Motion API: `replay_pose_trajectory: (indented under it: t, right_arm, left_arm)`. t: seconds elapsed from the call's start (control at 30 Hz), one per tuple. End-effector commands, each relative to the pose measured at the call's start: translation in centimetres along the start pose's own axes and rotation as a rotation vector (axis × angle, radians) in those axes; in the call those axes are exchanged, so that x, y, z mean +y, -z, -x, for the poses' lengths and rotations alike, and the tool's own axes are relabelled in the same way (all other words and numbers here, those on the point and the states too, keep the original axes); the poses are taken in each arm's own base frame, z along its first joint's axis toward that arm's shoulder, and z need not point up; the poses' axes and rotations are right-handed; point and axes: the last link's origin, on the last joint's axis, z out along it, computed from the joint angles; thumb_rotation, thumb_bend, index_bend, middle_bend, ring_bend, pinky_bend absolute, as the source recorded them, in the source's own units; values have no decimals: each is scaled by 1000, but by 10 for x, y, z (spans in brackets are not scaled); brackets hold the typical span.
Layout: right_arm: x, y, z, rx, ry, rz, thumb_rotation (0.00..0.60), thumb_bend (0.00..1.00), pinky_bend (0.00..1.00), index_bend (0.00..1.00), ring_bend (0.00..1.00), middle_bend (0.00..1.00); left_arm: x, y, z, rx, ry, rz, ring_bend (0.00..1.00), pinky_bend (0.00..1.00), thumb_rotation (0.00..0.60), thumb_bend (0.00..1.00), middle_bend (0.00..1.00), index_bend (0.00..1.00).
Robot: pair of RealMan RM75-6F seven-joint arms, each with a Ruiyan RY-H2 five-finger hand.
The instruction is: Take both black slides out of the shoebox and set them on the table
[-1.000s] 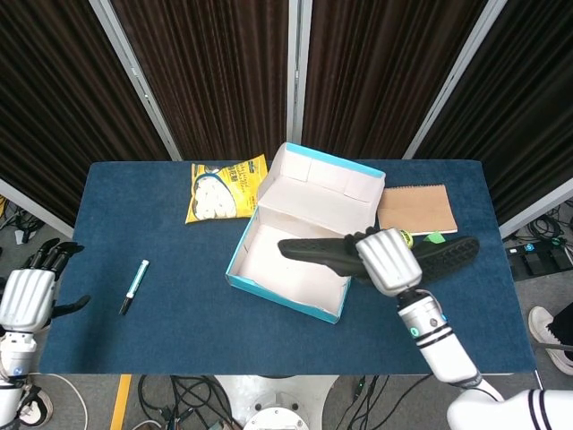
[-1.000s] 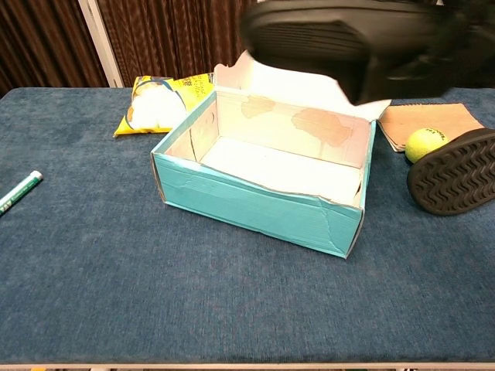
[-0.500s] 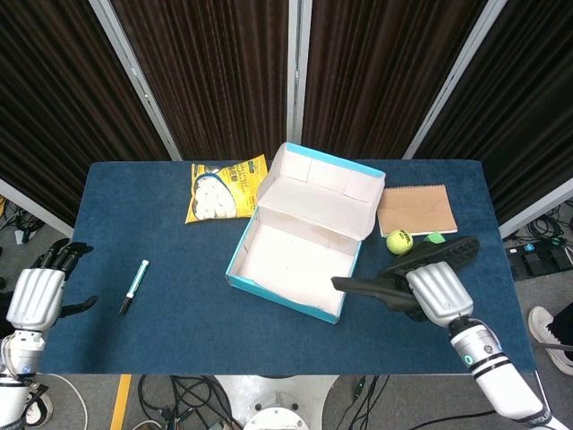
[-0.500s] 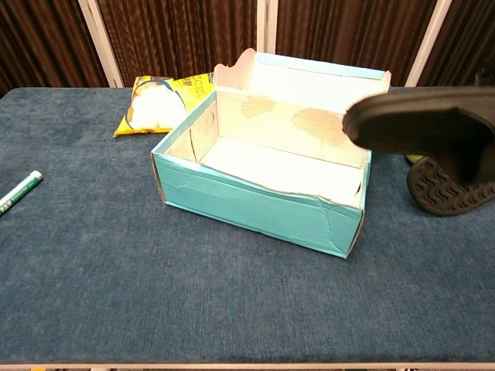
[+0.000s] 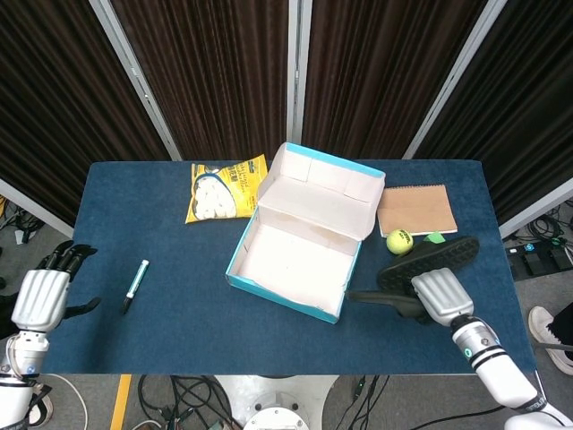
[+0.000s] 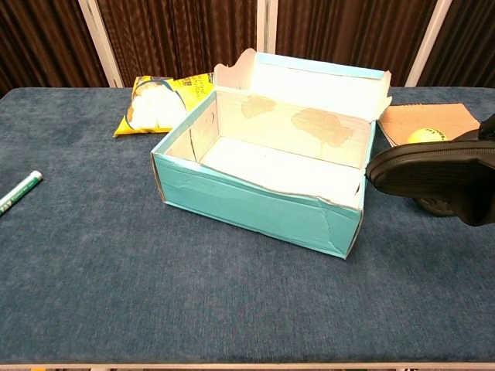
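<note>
The robot's right hand [image 5: 439, 296] grips a black slide [image 5: 385, 299] just off the shoebox's [image 5: 295, 260] right front corner, toe pointing toward the box; the second slide [image 5: 430, 260] lies on the blue table [image 5: 179, 313] right behind it, beside a tennis ball [image 5: 398, 240] and a brown notebook [image 5: 416, 209]; the box itself stands open and empty, lid propped back.

Only the head view takes in the left hand [image 5: 40, 296], held off the table's left front edge with fingers apart and nothing in them; it also shows both slides from above; the chest view hides the right hand, showing the held slide [image 6: 437, 171] side-on, slightly above the cloth, masking most of its twin, with the ball [image 6: 427, 136] peeping over its top; the yellow snack bag [image 5: 226, 186] and the marker pen [image 5: 134, 285] appear in both.

A second earlier the held slide hung over the box interior; half a second ago it had cleared the front right wall; now it sits lower and further right, closer to the resting slide; the left hand has scarcely shifted.
</note>
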Motion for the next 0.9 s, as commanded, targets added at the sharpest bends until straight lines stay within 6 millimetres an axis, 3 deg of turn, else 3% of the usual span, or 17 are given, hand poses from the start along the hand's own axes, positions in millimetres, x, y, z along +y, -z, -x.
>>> replay_pose_trajectory:
  t: [0.03,0.33,0.57,0.9]
  right_arm:
    - [-1,-10,5,-16,-10,0,600,319,724,698,534,618]
    - [-1,-21,14,-36,-8,0,600,269,706,676,527,604]
    - [3,-18,15,-42,14,20,600,171,618,556,439,519]
    - [6,-15,15,-58,38,39,600,200,615,546,438,528]
  left_arm:
    - [1,0,1,-2,0,1,114,319,600,70,204,230]
    - [1,0,1,-4,0,3,114,319,600,70,204,230]
    - [1,0,2,-4,3,5,114,319,600,70,205,230]
    - [2,0,2,-1,6,5,114,319,600,70,204,230]
